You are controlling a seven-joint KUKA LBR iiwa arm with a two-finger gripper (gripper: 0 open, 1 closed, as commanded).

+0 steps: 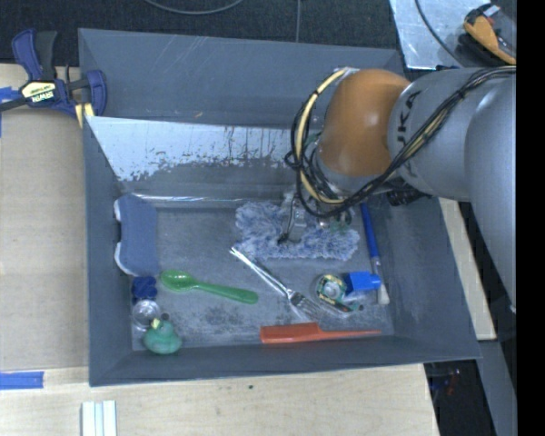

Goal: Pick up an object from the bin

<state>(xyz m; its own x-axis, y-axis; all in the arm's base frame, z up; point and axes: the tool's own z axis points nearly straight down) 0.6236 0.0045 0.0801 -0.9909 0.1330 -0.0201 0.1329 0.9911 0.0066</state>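
Note:
My gripper [293,223] hangs low over the back middle of the bin floor, its tip down at a crumpled grey-blue cloth [263,230] that lies spread beneath it. A silver metal fork [271,281] lies diagonally just in front of the cloth. A blue pen [371,236] lies along the right side, close to the cloth's right edge. I see nothing lifted off the floor.
A green plastic spoon [209,289] lies front left. A long orange-red flat stick [320,334] runs along the front wall, with a small blue and yellow toy [347,290] behind it. A blue pad [136,235] and a small green-bottomed bottle [157,327] sit at the left.

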